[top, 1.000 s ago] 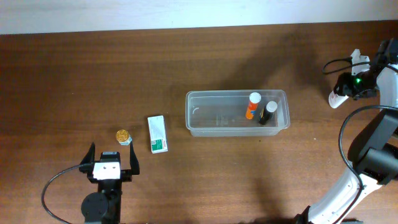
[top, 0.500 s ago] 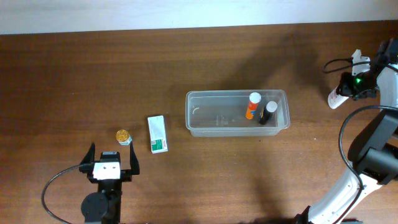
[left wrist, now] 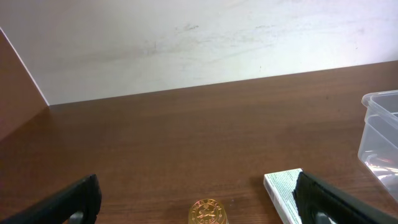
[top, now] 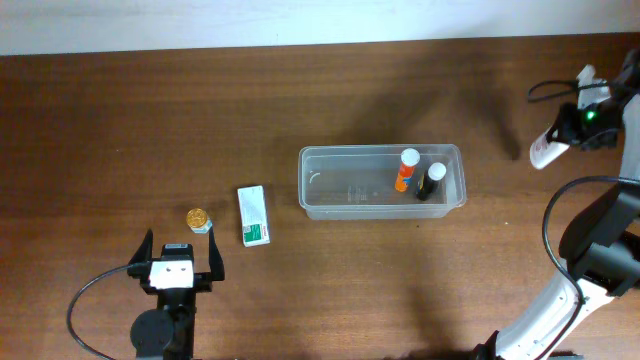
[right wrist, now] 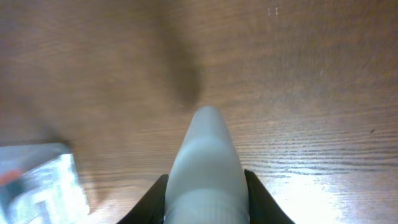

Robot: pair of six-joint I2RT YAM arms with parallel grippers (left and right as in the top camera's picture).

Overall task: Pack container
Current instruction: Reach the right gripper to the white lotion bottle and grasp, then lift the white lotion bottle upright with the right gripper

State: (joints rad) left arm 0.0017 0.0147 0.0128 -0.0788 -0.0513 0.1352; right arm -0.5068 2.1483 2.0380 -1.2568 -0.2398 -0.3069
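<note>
While your right gripper (right wrist: 205, 196), clamped on a white tube (top: 543, 152), hangs well right of the container (top: 340, 190) at mid-table, the transfer step is in hand: carry it over, then release. Your left gripper (top: 180, 248) gapes wide.

The left arm (top: 160, 328) is black with a white block (top: 177, 268) on top. The left gripper (top: 180, 242) has two black fingers (top: 214, 258). The right arm (top: 590, 250) is black and white, with a green light (top: 590, 115) and thin black cables (top: 548, 225).
</note>
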